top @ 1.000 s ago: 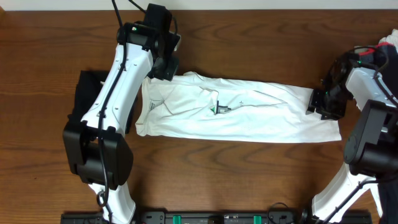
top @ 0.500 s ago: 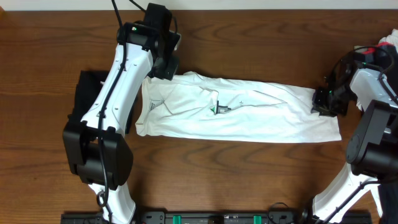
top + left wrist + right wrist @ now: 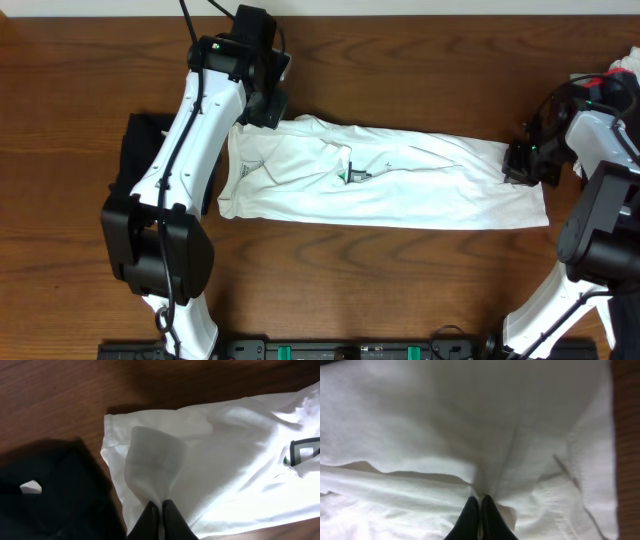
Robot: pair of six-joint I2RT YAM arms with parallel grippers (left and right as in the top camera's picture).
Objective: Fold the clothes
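Note:
The white T-shirt lies folded into a long band across the table, with a bit of its green print showing. My left gripper is shut on the shirt's far left corner; in the left wrist view its fingers pinch a raised fold of white cloth. My right gripper is shut on the shirt's far right end; in the right wrist view its fingers pinch the white fabric. A black garment lies at the left, also seen in the left wrist view.
The wooden table stretches around the shirt. More white and red items sit at the far right edge behind the right arm. A black rail runs along the front edge.
My right gripper has shifted slightly right and away at the shirt's right end, and has just closed on the cloth. The left arm has not moved.

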